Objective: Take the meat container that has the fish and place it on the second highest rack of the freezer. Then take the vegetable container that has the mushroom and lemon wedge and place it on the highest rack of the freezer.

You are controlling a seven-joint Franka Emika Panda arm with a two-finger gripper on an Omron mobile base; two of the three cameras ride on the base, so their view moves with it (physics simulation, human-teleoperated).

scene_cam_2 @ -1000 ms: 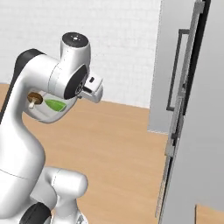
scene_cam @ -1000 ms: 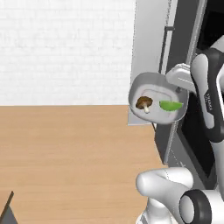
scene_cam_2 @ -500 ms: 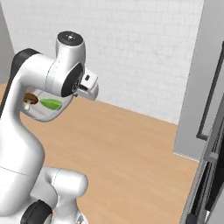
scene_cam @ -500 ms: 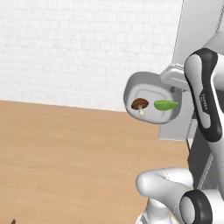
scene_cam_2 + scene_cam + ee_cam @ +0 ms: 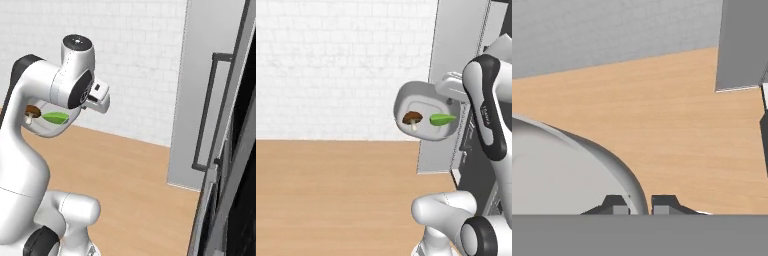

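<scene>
Pinched shut on the rim of the vegetable container [image 5: 572,165], the pincer [image 5: 638,204] shows at the 6 o'clock edge of the hand view, one dark fingertip [image 5: 614,204] inside the rim and the other outside it. From the left base view the vegetable container [image 5: 426,111] hangs in the air, tipped so that its pale inside faces the camera, with the robot's hand at its 2 o'clock. Inside it the mushroom [image 5: 412,119] sits toward 9 o'clock and the lemon wedge [image 5: 442,119] toward 3 o'clock, just beside each other. Directly behind the dish stands the open grey door of the freezer [image 5: 456,80], its lower edge above the wooden floor [image 5: 331,195]. In the right base view the dish [image 5: 50,131] peeks out at 7 o'clock of the arm's wrist, the mushroom [image 5: 33,112] and lemon wedge [image 5: 56,118] visible within; the freezer [image 5: 200,100] fills the 3 o'clock side, its dark bar handle [image 5: 206,112] running vertically, well apart from the dish.
</scene>
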